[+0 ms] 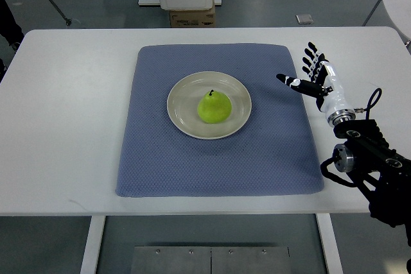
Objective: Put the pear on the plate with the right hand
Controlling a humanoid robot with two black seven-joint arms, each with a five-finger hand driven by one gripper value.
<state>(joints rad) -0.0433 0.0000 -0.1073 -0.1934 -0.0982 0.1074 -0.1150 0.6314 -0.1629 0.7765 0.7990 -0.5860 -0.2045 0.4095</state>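
Pear (214, 106) sits upright at centre of the plate (180, 94), stem up. Plate rests mid-way on the blue mat (160, 165) on the white table (64, 126). Right hand (317, 81) hovers over mat's right edge, fingers spread wide, holding nothing.

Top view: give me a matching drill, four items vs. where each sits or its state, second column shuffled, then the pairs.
Column 1:
1. pear
2. plate
3. blue mat
4. right hand

Column 2:
A. spread on the white table
B. open, empty, over the mat's right edge
C. on the plate, stem up
D. on the mat, slightly above its middle

Pairs: 1-C, 2-D, 3-A, 4-B
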